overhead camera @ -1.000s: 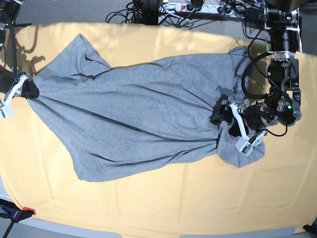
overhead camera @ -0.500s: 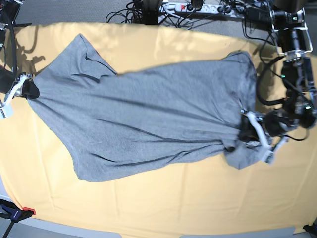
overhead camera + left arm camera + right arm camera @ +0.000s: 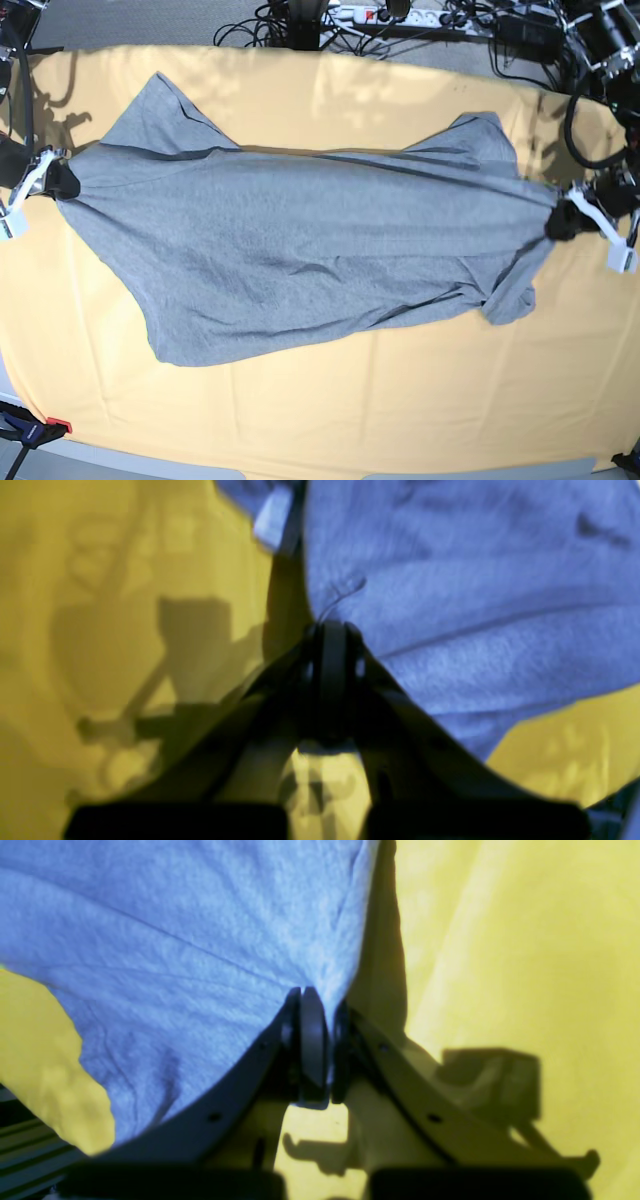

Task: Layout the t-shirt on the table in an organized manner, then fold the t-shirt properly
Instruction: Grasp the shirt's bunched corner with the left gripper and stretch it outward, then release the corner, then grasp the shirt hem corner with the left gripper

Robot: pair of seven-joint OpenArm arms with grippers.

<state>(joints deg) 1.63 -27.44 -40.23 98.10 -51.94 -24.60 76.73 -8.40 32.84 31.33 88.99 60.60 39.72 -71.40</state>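
- The worktop (image 3: 300,420) is big and yellow, and the grey t-shirt (image 3: 300,250) lies across its middle.
- The t-shirt's long way runs side to side, from one claw to the other.
- It looks pulled tight between them, but one corner near the left claw is folded under.
- The right claw (image 3: 55,180) is pinched on one end of the t-shirt.
- The left claw (image 3: 562,222) is pinched on the other end.

Bright, even light fills the base view, with sharp arm shadows on the surface (image 3: 300,400) near its far left corner. Both wrist views are tinted, the cloth yellow-green and the t-shirt (image 3: 300,250) bluish. The left wrist view is soft and smeared; the right is sharper, with hard-edged shadows on the cloth.
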